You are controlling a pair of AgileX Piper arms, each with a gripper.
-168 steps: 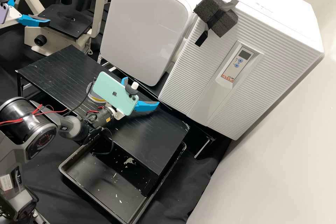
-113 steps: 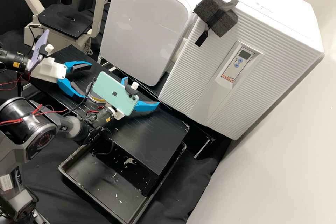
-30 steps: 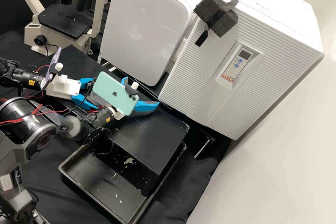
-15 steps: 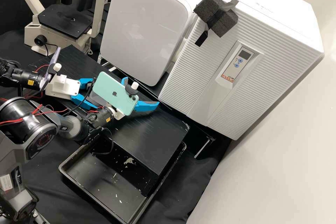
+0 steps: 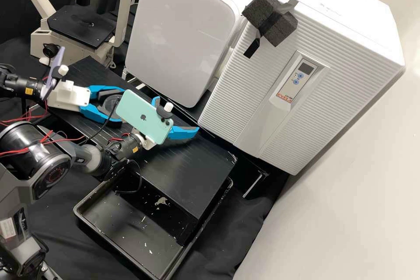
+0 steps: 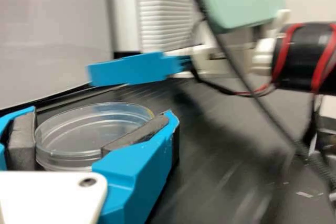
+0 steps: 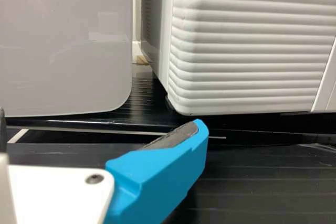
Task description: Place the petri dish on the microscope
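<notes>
- Dark grey left arm (image 5: pixel 24 85), coming in at the high view's left edge, with a purple phone (image 5: pixel 58 68) mounted near its wrist.
- Lower down at the same side, the right arm (image 5: pixel 52 168), hung with red wires (image 5: pixel 26 152).
- Next, the microscope (image 5: pixel 124 11): a cream frame around a flat black stage (image 5: pixel 78 24), just behind the left arm's phone.
- Left gripper (image 5: pixel 117 107), grasping the petri dish (image 5: pixel 110 104); its blue fingers (image 6: pixel 134 166) press dark pads (image 6: pixel 22 140) against opposite sides of the wall.
- The dish itself is clear, shallow and roughly level, over the ridged black platform (image 5: pixel 188 175) and apart from the microscope stage. I can't tell whether its underside touches the platform.
- Mint-green phone (image 5: pixel 142 116), mounted on the right arm's wrist, just beside the dish in the high view.
- Black tray (image 5: pixel 127 227), partly under the platform, with pale flakes (image 5: pixel 162 201) in it.
- Right gripper (image 5: pixel 177 114), released, fingers spread wide over the platform with nothing between them.
- White box (image 5: pixel 179 30) with a glossy pale front, behind the platform.
- Dark foam block (image 5: pixel 271 17), against the white cabinet's ribbed face.
- White cabinet (image 5: pixel 350 74), farthest right, with a small control panel (image 5: pixel 297 81).
</notes>
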